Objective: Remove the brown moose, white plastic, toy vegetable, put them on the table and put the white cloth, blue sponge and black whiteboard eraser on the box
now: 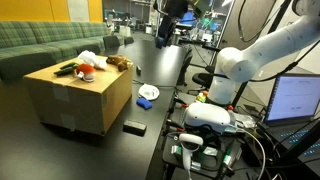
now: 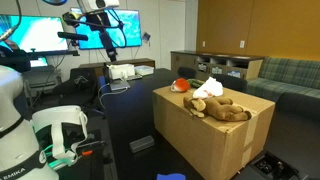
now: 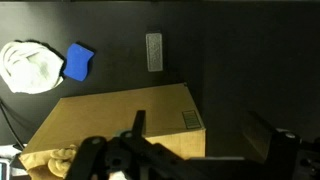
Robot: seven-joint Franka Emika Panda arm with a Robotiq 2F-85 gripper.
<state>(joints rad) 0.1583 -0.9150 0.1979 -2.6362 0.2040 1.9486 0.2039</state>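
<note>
On the tan cardboard box (image 1: pixel 75 100) (image 2: pixel 215 135) (image 3: pixel 130 112) lie the brown moose (image 1: pixel 118 62) (image 2: pixel 226 109), a crumpled white plastic (image 1: pixel 90 58) (image 2: pixel 208 89) and the toy vegetable (image 1: pixel 72 69) (image 2: pixel 180 85). The white cloth (image 1: pixel 149 92) (image 3: pixel 30 68), the blue sponge (image 1: pixel 146 102) (image 3: pixel 79 61) and the black whiteboard eraser (image 1: pixel 134 127) (image 3: pixel 153 52) lie on the black table (image 1: pixel 160 70) (image 3: pixel 240 60) beside the box. My gripper (image 1: pixel 164 38) (image 2: pixel 108 42) (image 3: pixel 200 130) hangs open and empty, high above the box's corner.
A green sofa (image 1: pixel 40 45) (image 2: pixel 285 75) stands behind the box. The robot's white base (image 1: pixel 232 68), a laptop (image 1: pixel 296 100) and cabled equipment (image 1: pixel 200 135) crowd one table edge. Monitors (image 2: pixel 40 35) stand at the far end.
</note>
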